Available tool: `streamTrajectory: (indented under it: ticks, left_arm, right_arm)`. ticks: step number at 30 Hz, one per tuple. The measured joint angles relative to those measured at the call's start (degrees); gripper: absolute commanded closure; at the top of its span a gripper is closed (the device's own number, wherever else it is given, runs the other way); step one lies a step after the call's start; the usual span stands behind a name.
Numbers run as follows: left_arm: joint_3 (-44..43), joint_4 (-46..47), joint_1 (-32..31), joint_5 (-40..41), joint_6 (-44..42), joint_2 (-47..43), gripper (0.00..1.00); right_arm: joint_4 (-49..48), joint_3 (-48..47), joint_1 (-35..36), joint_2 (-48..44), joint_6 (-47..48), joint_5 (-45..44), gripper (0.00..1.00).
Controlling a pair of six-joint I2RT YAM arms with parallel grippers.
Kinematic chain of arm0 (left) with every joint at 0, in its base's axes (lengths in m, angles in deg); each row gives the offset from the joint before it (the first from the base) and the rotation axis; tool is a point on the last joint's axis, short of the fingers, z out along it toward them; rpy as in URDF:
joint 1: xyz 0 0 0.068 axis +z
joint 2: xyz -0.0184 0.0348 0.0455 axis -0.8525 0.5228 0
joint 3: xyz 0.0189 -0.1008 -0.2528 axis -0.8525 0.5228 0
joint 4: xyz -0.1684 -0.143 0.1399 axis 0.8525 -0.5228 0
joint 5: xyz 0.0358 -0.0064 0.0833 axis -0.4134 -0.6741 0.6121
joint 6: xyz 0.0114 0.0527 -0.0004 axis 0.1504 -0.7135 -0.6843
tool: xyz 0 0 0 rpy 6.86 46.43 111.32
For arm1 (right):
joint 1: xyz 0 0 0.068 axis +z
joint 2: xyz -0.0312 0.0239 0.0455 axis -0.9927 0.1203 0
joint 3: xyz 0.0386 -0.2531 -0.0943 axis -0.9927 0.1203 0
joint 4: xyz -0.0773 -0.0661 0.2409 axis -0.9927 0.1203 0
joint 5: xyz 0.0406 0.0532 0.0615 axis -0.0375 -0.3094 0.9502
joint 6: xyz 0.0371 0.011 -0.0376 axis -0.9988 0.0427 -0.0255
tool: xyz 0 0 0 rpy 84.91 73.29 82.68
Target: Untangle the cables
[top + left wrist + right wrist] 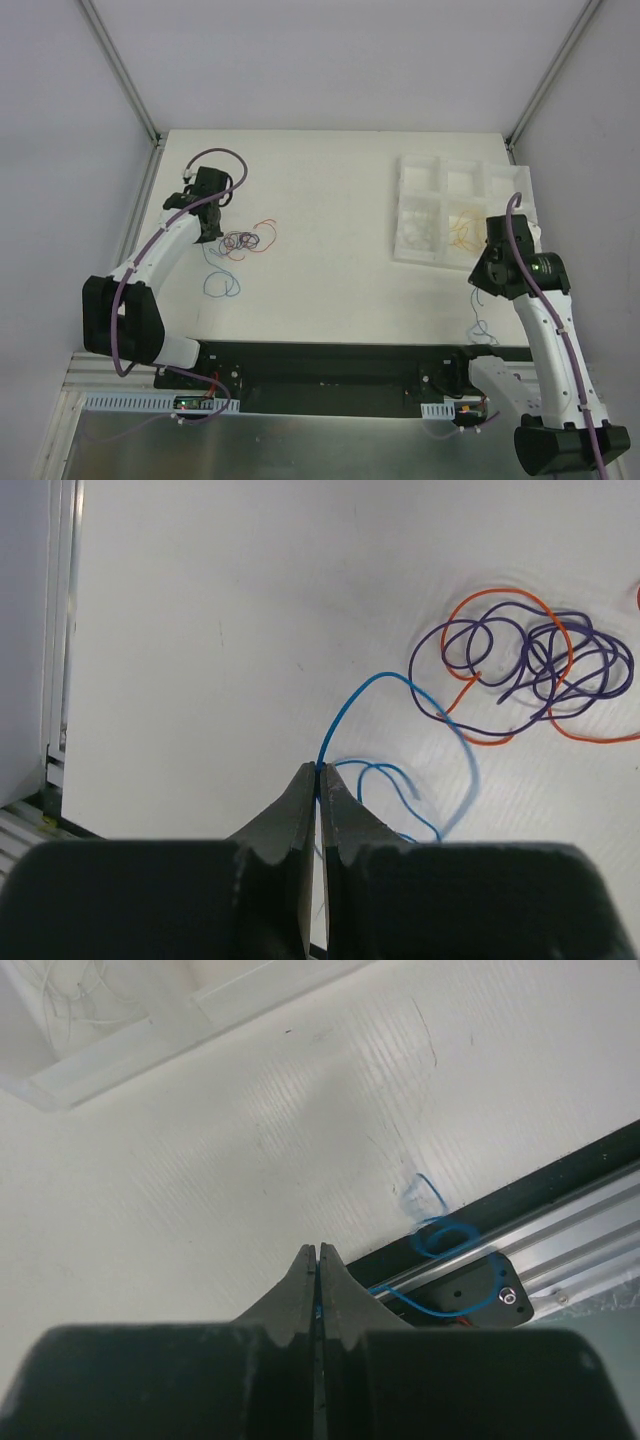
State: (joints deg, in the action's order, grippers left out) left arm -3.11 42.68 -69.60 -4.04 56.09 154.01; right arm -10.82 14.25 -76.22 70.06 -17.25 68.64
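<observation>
Two robot arms reach over a white table [340,300] scattered with fine wire. Low in the left wrist view, the left gripper [318,772] is pinched fully closed on a blue cable [390,676]. The strand rises from between the fingertips, arches toward the centre right of the frame and drops back to the table. More blue loops lie there, just beside the fingers.

Low in the right wrist view, the right gripper [317,1252] is likewise clamped tight, with no gap between its fingers. A second blue cable [447,1238] is caught between them. That strand trails to the right of the frame and curls over the black rail [330,362] at the table's near edge. In the overhead view it hangs from the gripper at lower right, well apart from the other wires.

Farther out, at the upper right of the left wrist view, sits the tangle [530,665], dark purple loops wound through an orange one. It lies close beside the gripped cable's arc; whether the two touch cannot be told. Part of the orange wire reaches out of the tangle, toward the centre of the overhead frame.

At the upper right of that frame, a white compartment tray [441,195] holds a yellow-orange wire [463,232] in a lower cell. Pale strands lie in the cell to its left.
</observation>
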Motion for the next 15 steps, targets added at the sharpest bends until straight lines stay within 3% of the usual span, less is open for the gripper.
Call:
streamTrajectory:
  ticks: [4,13,14,15]
  left_arm:
    - [0.42,-0.74,0.35,-2.08,-0.02,-0.31,1.0]
    - [-2.16,-0.39,0.35,-17.03,0.33,2.47,1.0]
    - [-2.36,-0.26,0.35,-19.21,0.28,3.28,0.99]
    - [-2.43,-0.26,0.35,-21.81,0.15,4.02,0.9]
  right_arm:
    - [-1.55,-0.26,-0.63,0.35,2.62,4.52,1.0]
    - [-7.32,-4.46,-0.68,-1.18,5.79,27.12,1.0]
    - [-8.11,-6.01,-0.68,-1.46,5.73,29.07,1.0]
    - [-8.76,-7.23,-0.68,-1.66,5.64,30.47,0.99]
